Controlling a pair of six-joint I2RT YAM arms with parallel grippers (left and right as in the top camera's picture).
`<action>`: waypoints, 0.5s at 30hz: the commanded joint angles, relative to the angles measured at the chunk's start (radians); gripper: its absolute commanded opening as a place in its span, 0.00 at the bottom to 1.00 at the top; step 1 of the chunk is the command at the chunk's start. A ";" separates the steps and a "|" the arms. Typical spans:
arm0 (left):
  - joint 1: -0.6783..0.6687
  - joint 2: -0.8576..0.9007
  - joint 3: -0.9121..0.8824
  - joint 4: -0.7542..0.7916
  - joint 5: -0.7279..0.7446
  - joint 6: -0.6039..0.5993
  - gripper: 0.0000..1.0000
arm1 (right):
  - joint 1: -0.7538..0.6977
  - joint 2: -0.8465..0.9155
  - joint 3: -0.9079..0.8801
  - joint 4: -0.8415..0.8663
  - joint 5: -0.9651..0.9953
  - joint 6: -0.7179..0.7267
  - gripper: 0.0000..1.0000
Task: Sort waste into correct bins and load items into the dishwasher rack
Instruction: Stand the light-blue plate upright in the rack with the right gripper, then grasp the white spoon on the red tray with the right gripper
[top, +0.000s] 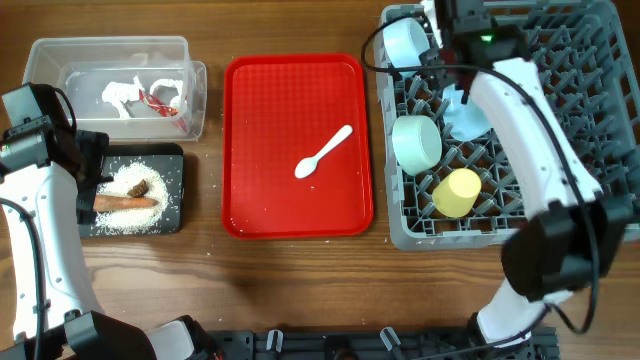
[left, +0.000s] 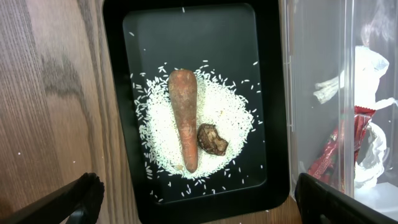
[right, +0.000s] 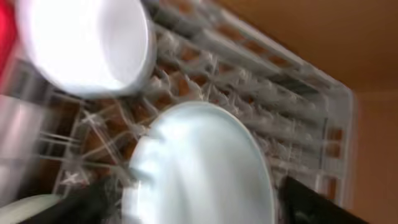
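Right claw (right: 199, 202) is spread wide either side of the light blue plate (right: 199, 155), which sits among the pegs of the grey dishwasher rack (top: 570, 90). Can't tell if a finger touches it tbh. Same rack has the light blue bowl (top: 405, 40), pale mint bowl (top: 417, 142) and yellow cup (top: 457, 192). White spoon (top: 323, 153) lies on the red tray (top: 260, 100). Left claw (left: 199, 199) hangs wide open over the black tray (left: 186, 37) holding rice (left: 230, 106), a carrot stick (left: 185, 118) and a brown lump (left: 212, 138). The clear tub (top: 60, 55) next to it has the red wrapper (top: 165, 105).

Your left tool (left: 208, 208) hangs wide open, pointing straight down. Your right arm (top: 522, 110) reaches far forward, and your right tool (right: 205, 205) is open too.
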 joint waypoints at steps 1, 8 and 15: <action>0.003 0.003 0.005 -0.001 -0.010 0.009 1.00 | 0.001 -0.189 0.043 0.006 -0.672 0.046 1.00; 0.003 0.003 0.005 -0.001 -0.009 0.008 1.00 | 0.078 -0.145 -0.026 0.145 -1.540 0.230 1.00; 0.003 0.003 0.005 -0.001 -0.009 0.009 1.00 | 0.382 0.035 -0.034 0.032 -0.444 1.091 1.00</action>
